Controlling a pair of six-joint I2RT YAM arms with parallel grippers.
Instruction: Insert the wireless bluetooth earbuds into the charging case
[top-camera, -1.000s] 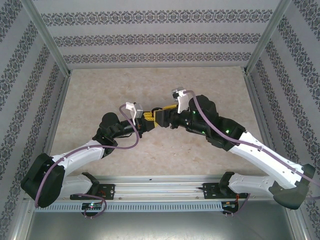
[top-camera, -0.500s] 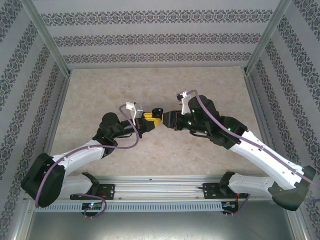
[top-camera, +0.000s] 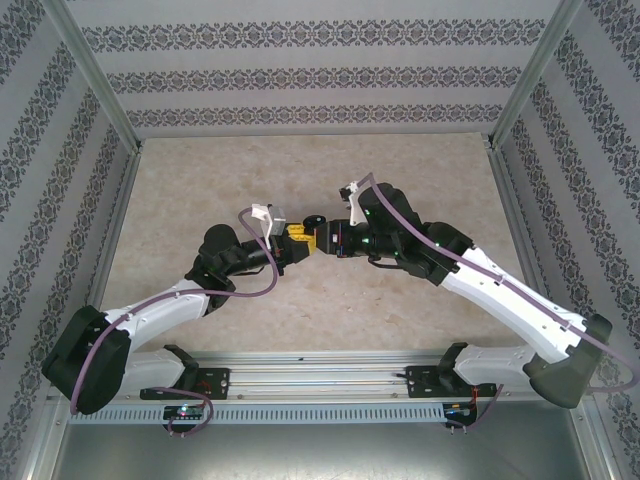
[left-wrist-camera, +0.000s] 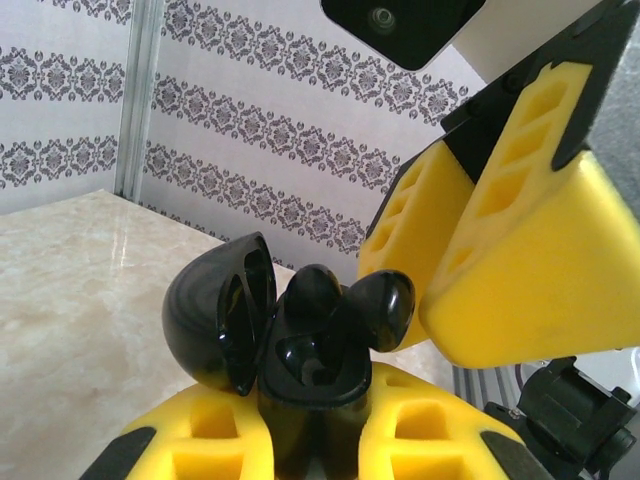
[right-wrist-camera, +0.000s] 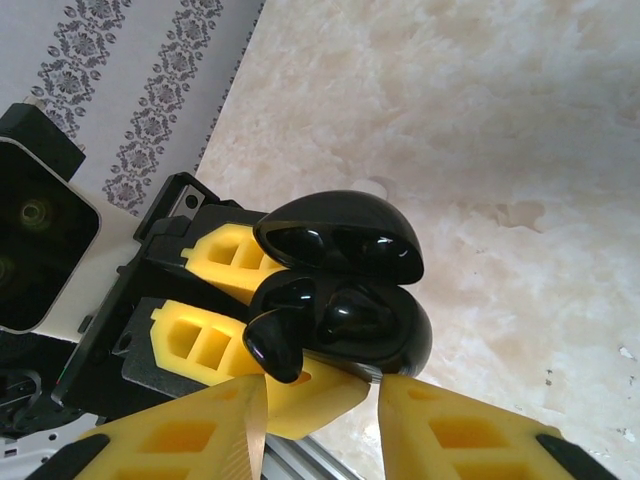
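The charging case (left-wrist-camera: 320, 375) is glossy black, not white, and its lid (left-wrist-camera: 215, 320) is hinged open. My left gripper (left-wrist-camera: 320, 425) is shut on the case body and holds it above the table (top-camera: 300, 170). One black earbud (left-wrist-camera: 312, 290) sits in its well. The other earbud (left-wrist-camera: 385, 305) leans half out of the case rim, against a yellow finger (left-wrist-camera: 530, 270) of my right gripper. In the right wrist view this tilted earbud (right-wrist-camera: 272, 345) lies just past my right gripper (right-wrist-camera: 320, 400), whose jaws stand apart with nothing between them. The case (top-camera: 316, 221) and both grippers meet at mid-table.
The beige marble table has patterned walls (top-camera: 320, 80) behind and at both sides, with metal corner posts (top-camera: 95, 70). A metal rail (top-camera: 320, 365) runs along the near edge by the arm bases. Both arms reach inward and meet over the middle.
My right gripper has moved down beside the case and rolled its wrist, and its jaws have narrowed. The left gripper and the case have stayed in place.
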